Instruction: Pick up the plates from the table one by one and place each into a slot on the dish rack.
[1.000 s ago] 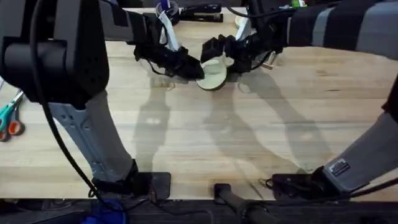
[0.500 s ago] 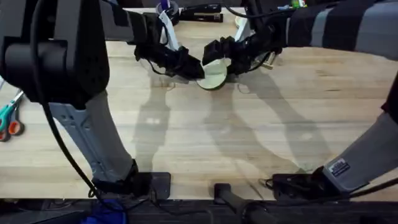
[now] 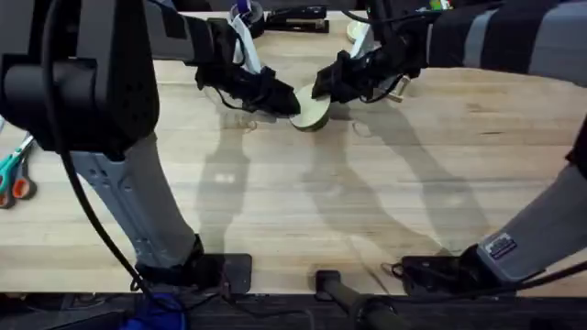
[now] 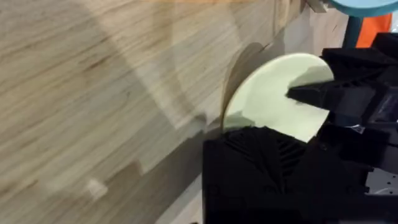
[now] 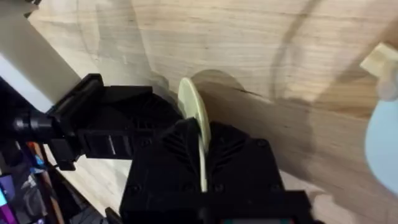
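From overhead we see the plate point(image 3: 312, 108) above the surface point(image 3: 367, 202), between both end effectors. The right end effector point(image 5: 200, 163) clamps its rim edge-on; the left end effector point(image 4: 273, 155) also grips it.

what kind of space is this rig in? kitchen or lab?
Likely a lab or workshop bench, not a kitchen: a bare plank table with two arms clamped to its edge, scissors lying loose at the side, and one plate held between both end effectors.

Pale plank tabletop point(image 3: 385, 183) under arm shadows
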